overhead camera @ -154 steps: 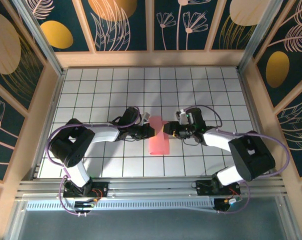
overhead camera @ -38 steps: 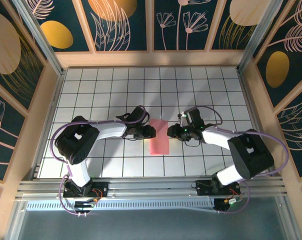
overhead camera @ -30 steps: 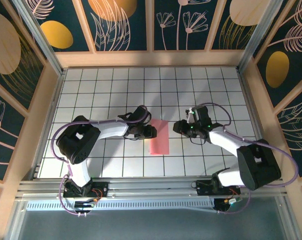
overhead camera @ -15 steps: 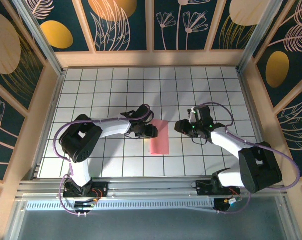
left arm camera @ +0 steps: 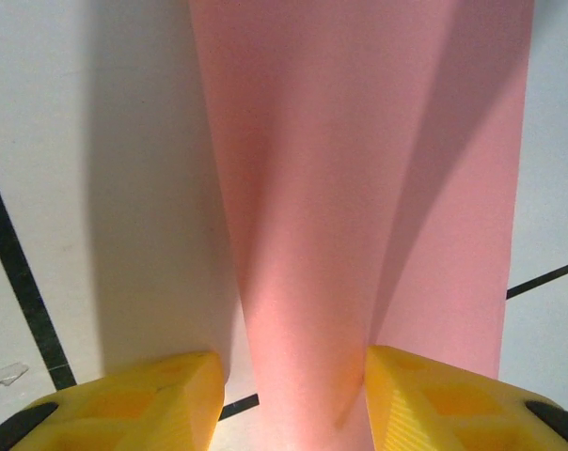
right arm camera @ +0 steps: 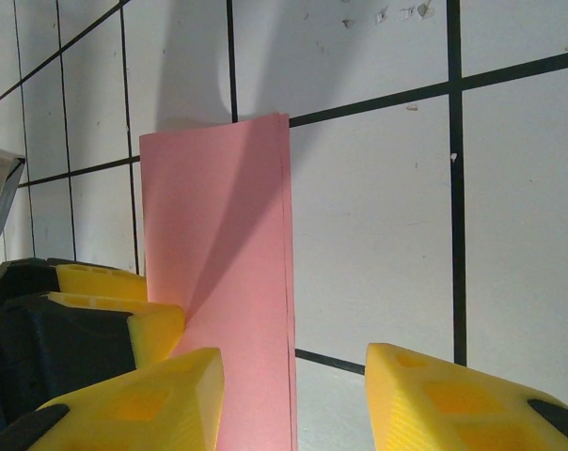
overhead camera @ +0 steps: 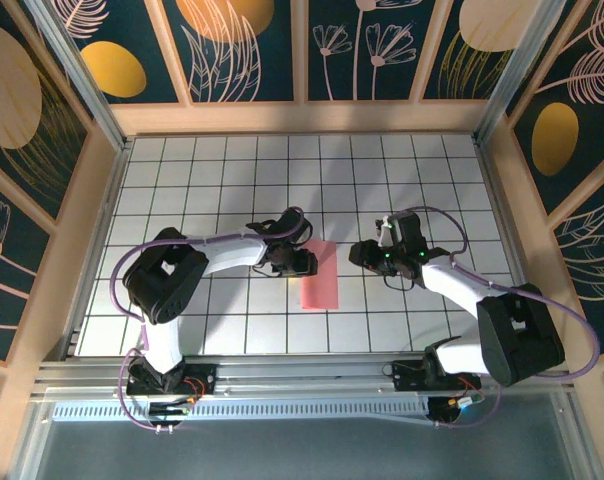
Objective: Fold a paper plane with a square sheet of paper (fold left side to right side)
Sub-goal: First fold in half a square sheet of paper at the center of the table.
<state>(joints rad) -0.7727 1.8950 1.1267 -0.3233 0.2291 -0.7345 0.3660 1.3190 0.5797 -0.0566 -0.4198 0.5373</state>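
Folded square sheet of paper (overhead camera: 320, 282) lies at mid-table (overhead camera: 232, 170) on the grid. Left gripper (overhead camera: 304, 264) sits at its left edge, fingers spread with a hump of paper between them; cannot tell if they pinch it. Right gripper (overhead camera: 357, 254) is near the sheet's right side, not touching, fingers apart and empty.

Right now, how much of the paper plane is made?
Done: the salmon-pink sheet of paper lies flat on the white grid table, folded into a narrow strip with layered edges. In hand: nothing is held. The left gripper is open over the strip's left edge, and the right gripper is open, apart on the right. Left: no pointed nose or wings yet.
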